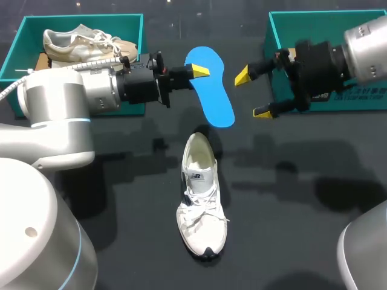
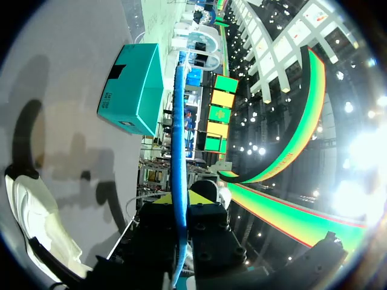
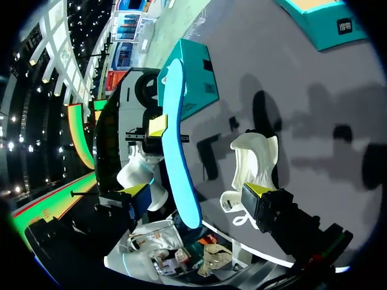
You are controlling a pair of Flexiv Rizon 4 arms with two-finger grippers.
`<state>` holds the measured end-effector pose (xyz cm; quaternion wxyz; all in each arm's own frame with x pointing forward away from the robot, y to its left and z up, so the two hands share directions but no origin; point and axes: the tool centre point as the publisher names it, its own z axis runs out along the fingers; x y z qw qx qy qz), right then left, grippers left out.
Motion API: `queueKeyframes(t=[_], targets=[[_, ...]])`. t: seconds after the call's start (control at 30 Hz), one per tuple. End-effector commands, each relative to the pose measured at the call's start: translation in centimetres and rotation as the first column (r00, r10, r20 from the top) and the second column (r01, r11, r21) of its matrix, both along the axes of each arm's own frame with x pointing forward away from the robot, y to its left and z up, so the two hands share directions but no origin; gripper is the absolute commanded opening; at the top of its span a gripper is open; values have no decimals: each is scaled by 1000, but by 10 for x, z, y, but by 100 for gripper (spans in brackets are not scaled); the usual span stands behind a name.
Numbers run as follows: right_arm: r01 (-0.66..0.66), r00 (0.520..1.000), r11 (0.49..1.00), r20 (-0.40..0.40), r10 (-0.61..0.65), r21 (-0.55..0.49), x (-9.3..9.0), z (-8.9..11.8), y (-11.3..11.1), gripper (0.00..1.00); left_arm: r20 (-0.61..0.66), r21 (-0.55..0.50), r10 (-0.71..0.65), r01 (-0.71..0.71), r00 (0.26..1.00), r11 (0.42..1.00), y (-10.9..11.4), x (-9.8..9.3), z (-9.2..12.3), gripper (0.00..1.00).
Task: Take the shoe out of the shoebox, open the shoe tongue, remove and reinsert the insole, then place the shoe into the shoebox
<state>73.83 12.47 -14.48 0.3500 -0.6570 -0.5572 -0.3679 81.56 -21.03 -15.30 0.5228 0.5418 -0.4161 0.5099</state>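
Blue insole point(image 1: 217, 103) is pinched by my left gripper point(image 2: 178, 200), one yellow tip hidden behind it, while my right gripper point(image 1: 253, 94) hangs spread just beside, shoe point(image 1: 199, 205) lying apart.

Spread end effector point(image 3: 195, 190) facing blue insole point(image 3: 176, 158)

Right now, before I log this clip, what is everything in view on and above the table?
insole: one, blue, in the air above the table, between the two arms
white shoe: one, white, mid-table, toe toward the camera
left shoebox: one, teal, far left
cream shoe: one, cream, inside the left shoebox
right shoebox: one, teal, far right, partly hidden by the right arm
table: one, dark
left arm: one, silver, jaws shut on the insole
right arm: one, silver, jaws open beside the insole, holding nothing
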Motion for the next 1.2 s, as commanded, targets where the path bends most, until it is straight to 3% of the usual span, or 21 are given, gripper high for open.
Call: queueKeyframes(t=[0.03,0.33,0.63,0.77,0.83,0.87,1.2], targets=[[0,999,949,47,-15,314,3,-10,3,100,0,-1,2,-2,1000,1000,0,0,0,0],[-4,999,947,45,-12,322,9,-9,4,100,45,-19,13,-12,999,1000,1,1,-3,0],[-18,999,935,48,0,354,12,-11,1,100,308,-117,43,-6,950,993,9,12,5,0],[-23,999,929,48,6,369,13,-12,-1,100,506,-173,69,24,860,985,13,16,18,0],[-30,999,921,46,13,388,14,-12,-2,100,636,-185,69,65,769,981,15,18,25,0],[-30,999,917,45,13,398,14,-13,-3,100,727,-186,66,102,684,977,18,19,25,0],[-30,999,917,45,13,398,14,-13,-3,100,727,-186,66,102,684,977,18,19,25,0]])
